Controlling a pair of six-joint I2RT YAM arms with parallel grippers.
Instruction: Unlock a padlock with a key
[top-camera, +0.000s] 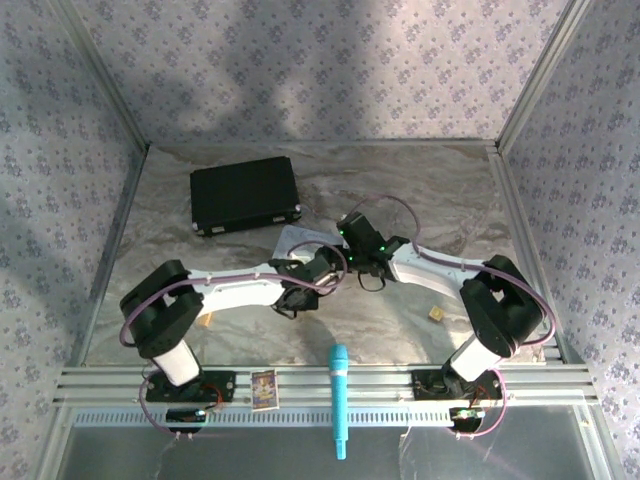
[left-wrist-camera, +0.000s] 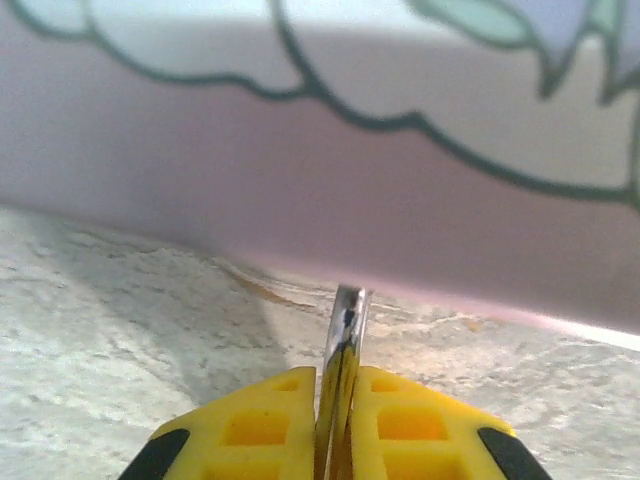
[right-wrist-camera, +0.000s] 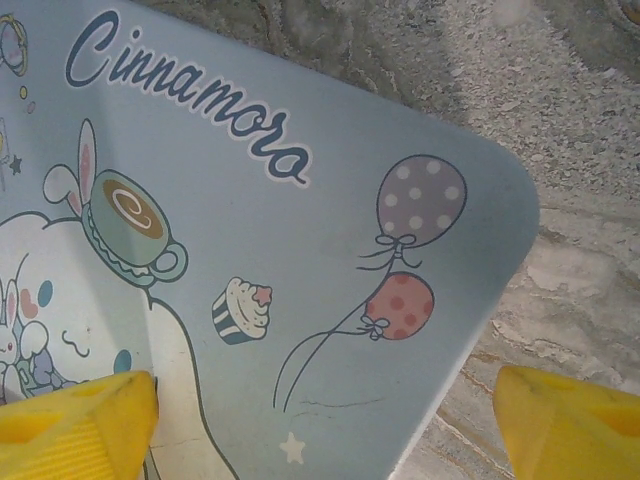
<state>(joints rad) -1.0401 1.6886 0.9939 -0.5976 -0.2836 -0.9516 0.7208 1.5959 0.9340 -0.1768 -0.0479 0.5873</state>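
Your top camera looks steeply down from above the near edge of the table (top-camera: 420, 190), taking in the whole surface. Your left wrist camera sits low on that surface, close against the side wall of the pastel tin (left-wrist-camera: 300, 170). Your right wrist camera looks down closely on its lid (right-wrist-camera: 330, 260). All three views share the tin.

The key (left-wrist-camera: 346, 325) is a thin, pale silvery strip of metal seen edge-on (its flat faces are turned away). It stands nearly upright, pinched between the closed yellow jaws of the left gripper (left-wrist-camera: 338, 385), its tip near the pastel tin (left-wrist-camera: 320, 170).
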